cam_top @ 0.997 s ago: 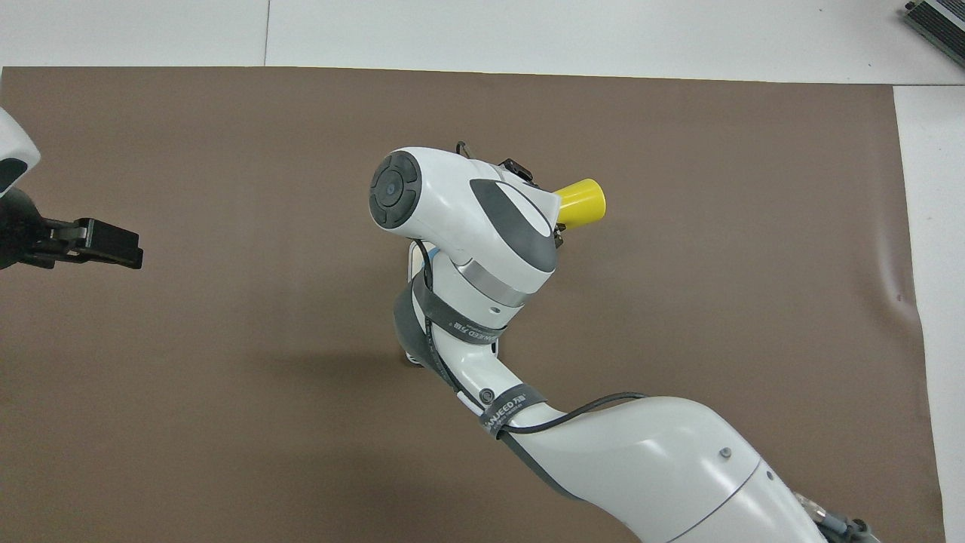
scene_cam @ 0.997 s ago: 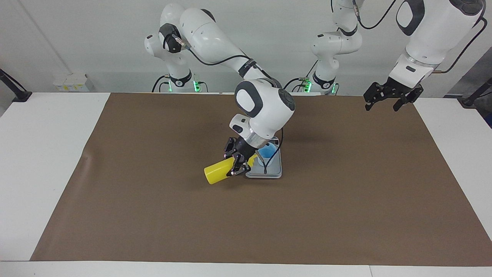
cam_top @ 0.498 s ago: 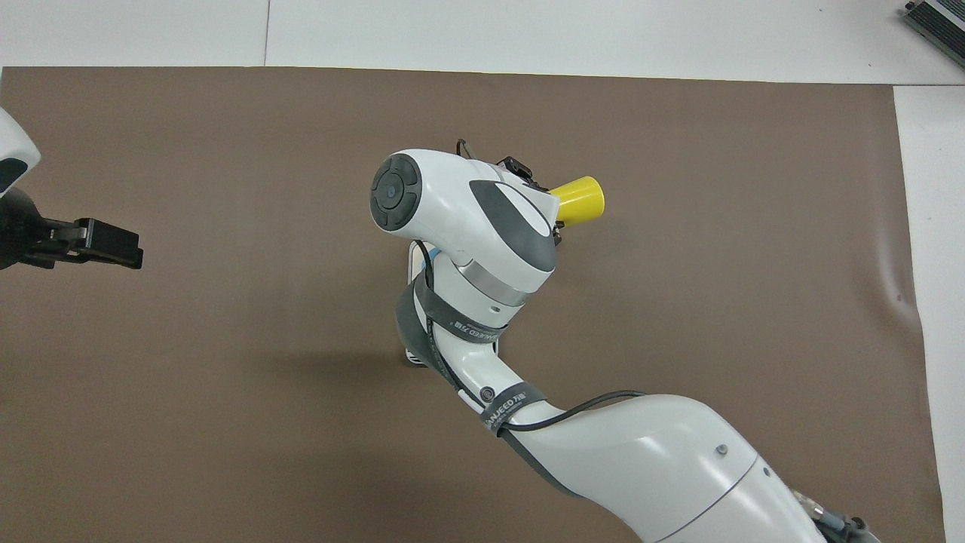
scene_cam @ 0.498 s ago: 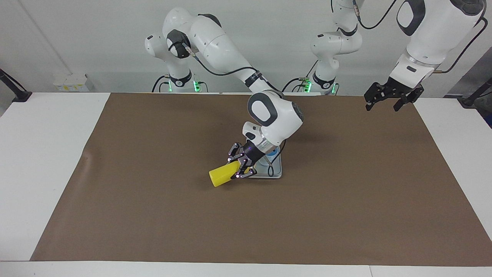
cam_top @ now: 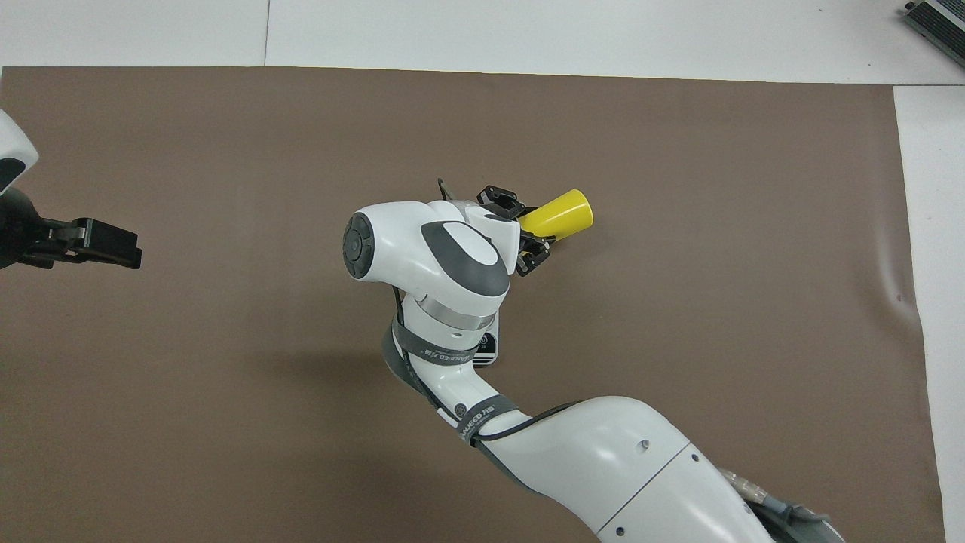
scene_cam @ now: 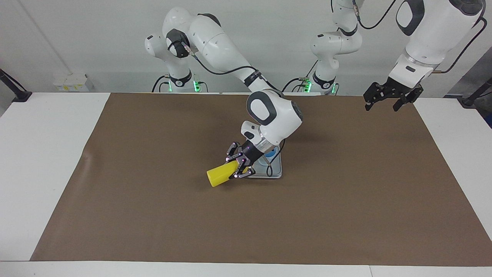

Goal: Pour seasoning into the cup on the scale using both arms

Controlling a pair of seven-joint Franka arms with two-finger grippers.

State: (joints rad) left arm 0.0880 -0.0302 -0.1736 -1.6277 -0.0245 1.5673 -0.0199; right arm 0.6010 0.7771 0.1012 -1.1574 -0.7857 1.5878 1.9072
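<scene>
My right gripper (scene_cam: 240,166) (cam_top: 528,230) is shut on the yellow seasoning bottle (scene_cam: 221,176) (cam_top: 559,214). The bottle is tipped almost flat, base pointing away from the robots and toward the right arm's end, its nozzle hidden by the gripper and aimed toward the cup. The light-blue cup (scene_cam: 271,154) stands on the silver-grey scale (scene_cam: 276,171), mostly hidden by the right wrist. In the overhead view the cup is hidden and only a corner of the scale (cam_top: 487,348) shows. My left gripper (scene_cam: 387,100) (cam_top: 102,243) waits open, high over the mat at the left arm's end.
A brown mat (scene_cam: 153,215) covers most of the white table (scene_cam: 38,154). The right arm's forearm reaches over the mat's middle, above the scale. A grey device (cam_top: 938,19) lies at the table's corner farthest from the robots.
The right wrist has dropped and turned, swinging the bottle's base lower and a little toward the robots, nozzle still by the cup. The left arm has stayed put.
</scene>
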